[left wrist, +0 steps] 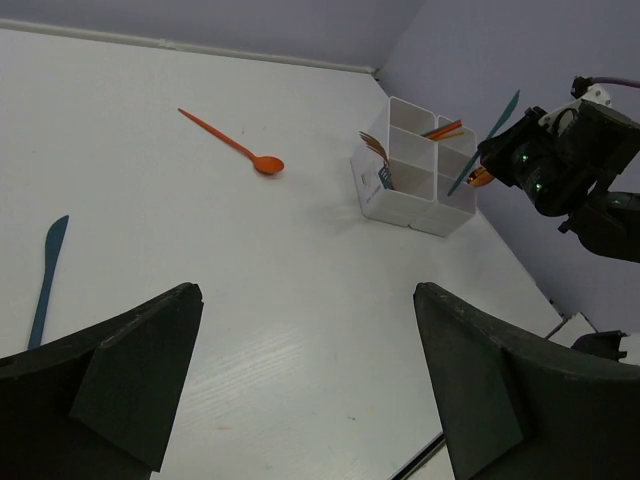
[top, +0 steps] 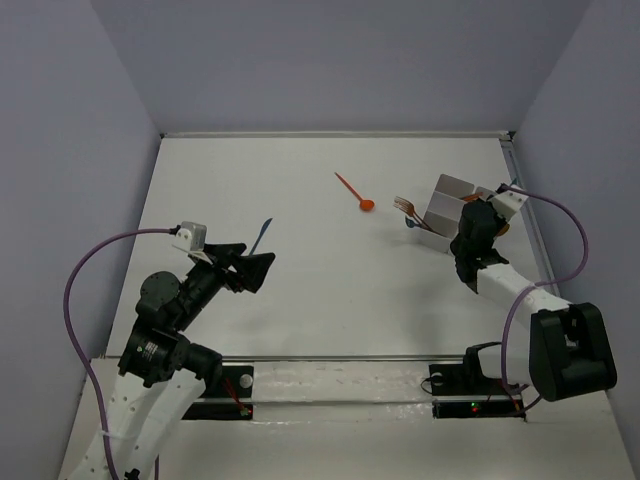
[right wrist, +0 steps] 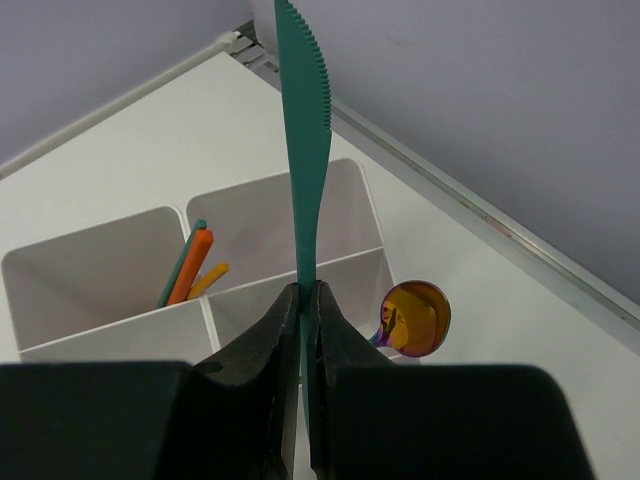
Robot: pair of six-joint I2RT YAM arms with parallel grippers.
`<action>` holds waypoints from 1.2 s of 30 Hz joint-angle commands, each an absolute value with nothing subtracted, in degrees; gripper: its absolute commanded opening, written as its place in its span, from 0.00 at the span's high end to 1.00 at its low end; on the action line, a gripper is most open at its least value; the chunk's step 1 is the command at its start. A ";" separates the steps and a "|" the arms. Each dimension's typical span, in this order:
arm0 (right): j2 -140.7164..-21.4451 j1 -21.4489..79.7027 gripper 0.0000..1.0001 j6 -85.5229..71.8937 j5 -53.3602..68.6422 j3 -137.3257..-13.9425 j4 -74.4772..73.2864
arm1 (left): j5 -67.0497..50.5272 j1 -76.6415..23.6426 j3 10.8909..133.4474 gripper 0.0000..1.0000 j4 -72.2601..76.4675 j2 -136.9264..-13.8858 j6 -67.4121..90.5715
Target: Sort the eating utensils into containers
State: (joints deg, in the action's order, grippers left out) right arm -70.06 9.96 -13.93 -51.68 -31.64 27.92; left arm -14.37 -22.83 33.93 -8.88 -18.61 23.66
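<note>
While my right gripper (right wrist: 305, 300) was clamped shut on the teal knife (right wrist: 305, 130), its long axis ran 6 to 12 o'clock, serrated blade up; the six-compartment tray (right wrist: 240, 225) sat just beyond the jaws, an empty compartment at 12 o'clock.

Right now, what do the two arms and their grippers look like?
The left arm and right arm mix black joints with white shells. Left gripper and right gripper have matte-black wedge fingers. A purple cable loops to each wrist's white camera block.
</note>
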 commanded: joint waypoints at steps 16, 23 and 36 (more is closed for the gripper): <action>-71.90 9.40 0.67 -22.06 -50.54 -32.43 24.27 | -14.24 -23.20 35.77 0.01 -6.68 -19.07 23.20; -67.68 11.16 0.61 -21.10 -46.76 -34.10 20.05 | -14.06 -22.07 35.68 0.01 -6.59 -19.95 23.38; -61.97 21.60 0.58 -23.11 -34.64 -42.01 3.00 | -14.15 -14.16 36.30 0.01 -7.64 -30.47 23.12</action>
State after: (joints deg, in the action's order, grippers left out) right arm -63.72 18.31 -21.39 -40.80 -37.30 10.09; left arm -14.44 -17.12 33.93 -8.84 -25.19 23.66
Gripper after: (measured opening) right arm 0.420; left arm 0.989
